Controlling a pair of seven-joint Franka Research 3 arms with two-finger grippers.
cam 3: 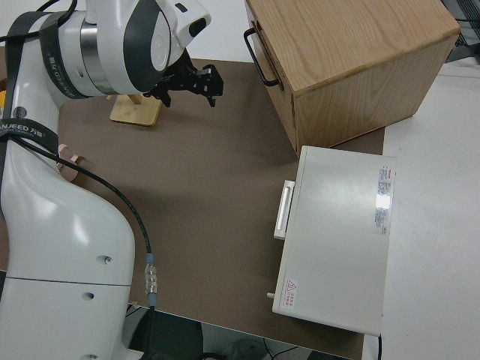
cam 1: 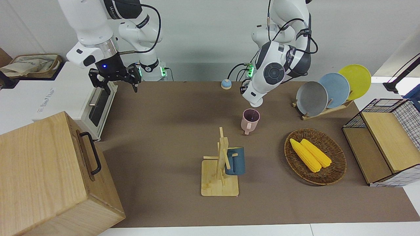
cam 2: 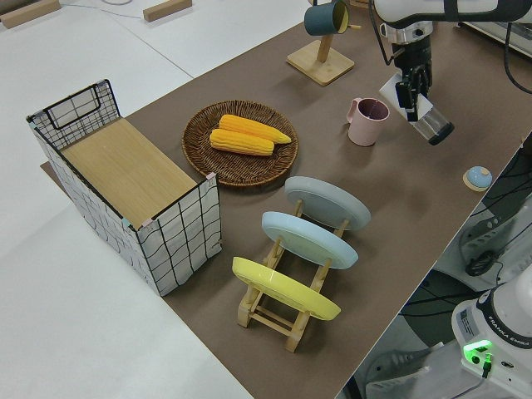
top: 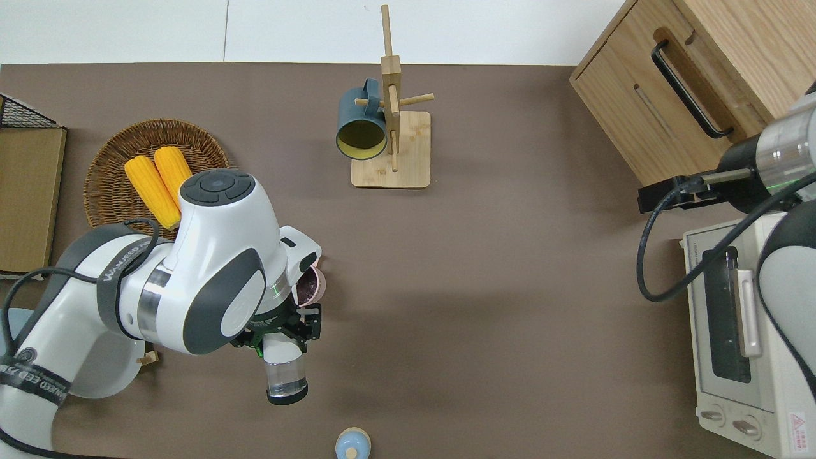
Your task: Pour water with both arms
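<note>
My left gripper (top: 282, 338) is shut on a white and clear container (top: 286, 377), holding it tilted almost flat above the table. The container (cam 2: 433, 125) hangs just beside a pink mug (top: 310, 285), on the side nearer to the robots. The upright mug (cam 1: 250, 121) has a dark inside, and its handle points away from the robots. In the front view the left arm hides the gripper. My right arm is parked, and its gripper (cam 1: 115, 84) is open with nothing in it.
A wooden mug tree (top: 390, 137) carries a blue mug (top: 361, 127). A wicker basket (cam 1: 338, 170) holds two corn cobs (cam 1: 310, 153). Also here: plate rack (cam 1: 329, 90), wire crate (cam 1: 385, 141), wooden box (cam 1: 46, 170), toaster oven (top: 743, 331), small blue knob (top: 352, 443).
</note>
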